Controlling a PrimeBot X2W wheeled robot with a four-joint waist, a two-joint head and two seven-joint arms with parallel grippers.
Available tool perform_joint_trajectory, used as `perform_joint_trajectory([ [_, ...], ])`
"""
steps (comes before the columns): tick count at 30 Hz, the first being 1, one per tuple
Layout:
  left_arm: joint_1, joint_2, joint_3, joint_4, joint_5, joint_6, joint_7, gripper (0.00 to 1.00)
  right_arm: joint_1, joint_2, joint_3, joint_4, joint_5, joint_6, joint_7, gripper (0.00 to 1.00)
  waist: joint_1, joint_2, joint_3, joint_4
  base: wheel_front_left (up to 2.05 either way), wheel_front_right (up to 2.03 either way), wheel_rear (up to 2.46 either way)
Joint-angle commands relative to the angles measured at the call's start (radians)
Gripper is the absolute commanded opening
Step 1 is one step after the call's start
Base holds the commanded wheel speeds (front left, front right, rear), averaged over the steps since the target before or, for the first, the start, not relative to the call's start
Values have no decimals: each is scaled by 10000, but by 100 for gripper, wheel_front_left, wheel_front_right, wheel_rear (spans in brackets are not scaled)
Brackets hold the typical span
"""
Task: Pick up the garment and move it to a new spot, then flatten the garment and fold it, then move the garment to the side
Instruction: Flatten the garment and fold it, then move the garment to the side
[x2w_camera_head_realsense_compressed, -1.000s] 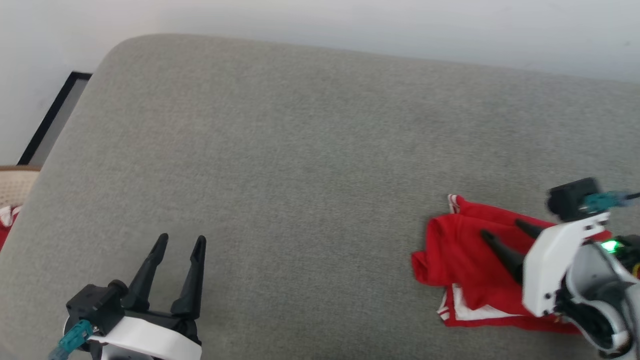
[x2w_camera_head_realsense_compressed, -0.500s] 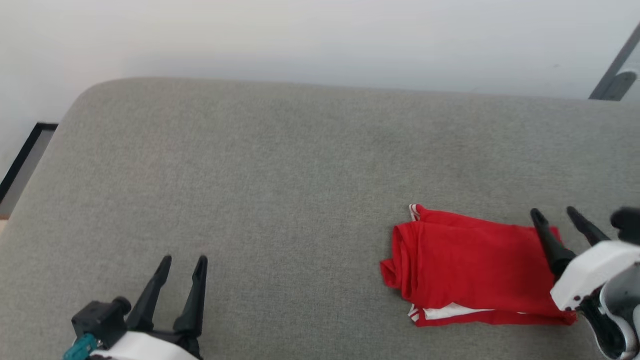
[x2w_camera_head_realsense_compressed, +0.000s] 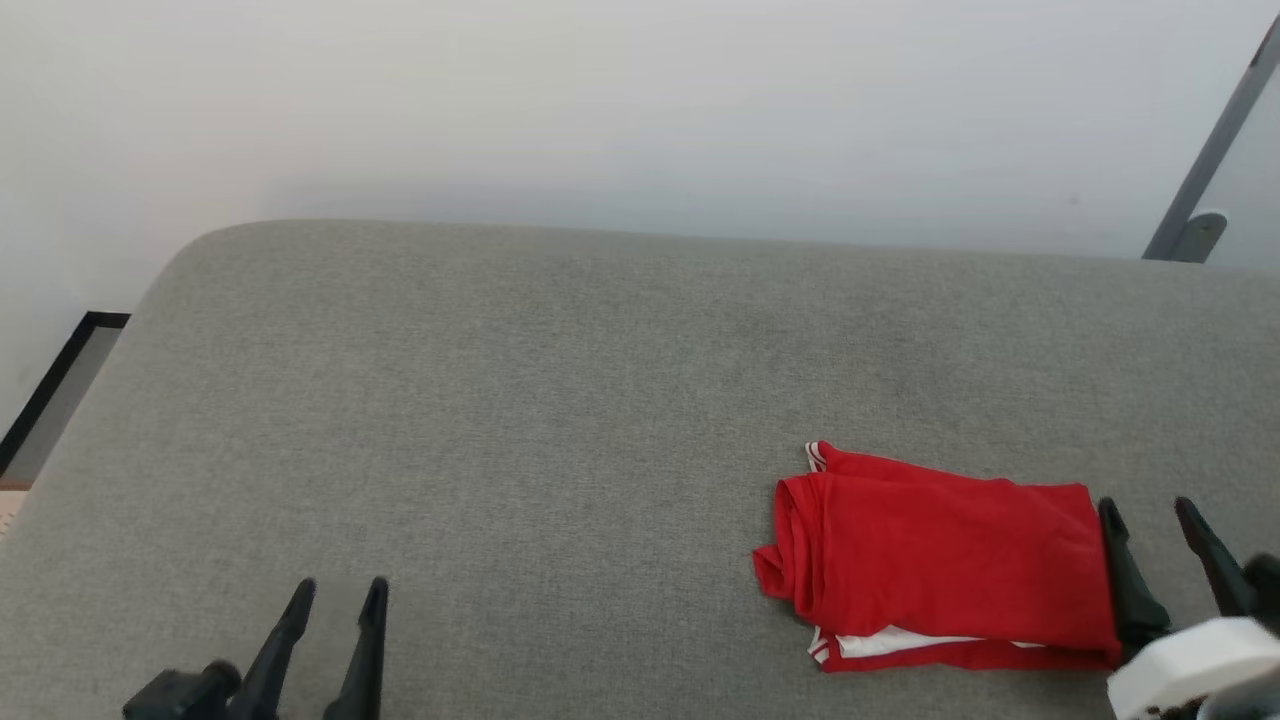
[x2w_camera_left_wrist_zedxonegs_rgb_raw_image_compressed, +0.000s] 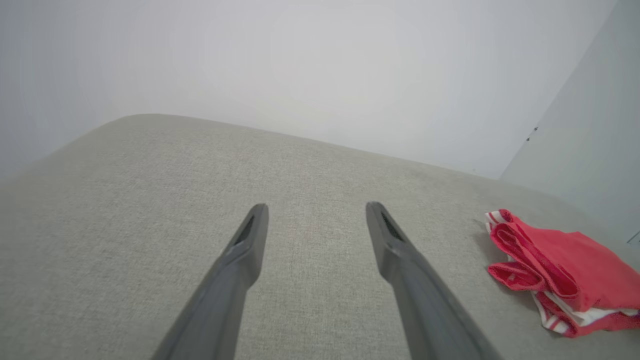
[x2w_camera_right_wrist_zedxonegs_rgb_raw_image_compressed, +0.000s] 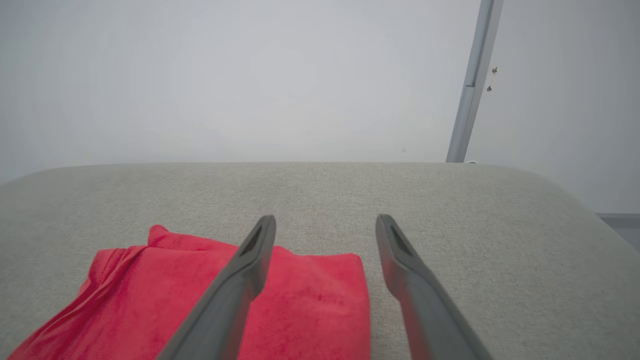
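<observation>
The garment (x2w_camera_head_realsense_compressed: 940, 560) lies folded into a red rectangle on the right part of the grey cushion (x2w_camera_head_realsense_compressed: 560, 380), white and striped trim peeking out at its near edge and far-left corner. The left wrist view has the garment (x2w_camera_left_wrist_zedxonegs_rgb_raw_image_compressed: 560, 270) at its right side, and the right wrist view has the garment (x2w_camera_right_wrist_zedxonegs_rgb_raw_image_compressed: 300, 305) low and left. My right gripper (x2w_camera_head_realsense_compressed: 1148, 508) stands open at the garment's right edge, nothing between its fingers (x2w_camera_right_wrist_zedxonegs_rgb_raw_image_compressed: 250, 260). My left gripper (x2w_camera_head_realsense_compressed: 338, 590) is open at the lower left, far from the cloth, over bare cushion (x2w_camera_left_wrist_zedxonegs_rgb_raw_image_compressed: 150, 200).
A pale wall (x2w_camera_head_realsense_compressed: 640, 100) runs behind the cushion. A grey metal post (x2w_camera_head_realsense_compressed: 1205, 160) rises at the back right. A dark-framed panel (x2w_camera_head_realsense_compressed: 55, 385) sits on the floor past the cushion's left edge.
The head camera has tilted up and turned, shifting the whole picture. My right gripper has drawn back off the garment to its right edge, leaving it lying folded. The left gripper stays open.
</observation>
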Motion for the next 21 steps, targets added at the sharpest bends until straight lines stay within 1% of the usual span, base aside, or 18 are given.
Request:
perform_joint_trajectory([
  [1,277,-30,166,-107,119,24,-49,100,302,55,-148,-298,-158,-2,-100,100,0,-1,-75,63,0,0,0],
  [6,851,-62,568,-581,324,24,-49,100,1313,293,-775,-1297,-439,-2,-121,100,0,-1,-136,162,0,0,0],
  [10,1489,-75,917,-1193,484,24,-49,100,2018,586,-1191,-2257,-678,0,257,100,0,-1,-122,164,0,0,0],
  [15,1996,-205,1159,-1769,641,24,-51,100,2770,1104,-1807,-3544,-918,-2,833,100,0,-1,-92,165,0,0,0],
  [21,2047,-334,1179,-1977,723,24,-49,100,3140,1516,-2093,-4358,-1121,0,1295,100,0,-1,-53,96,0,0,0],
])
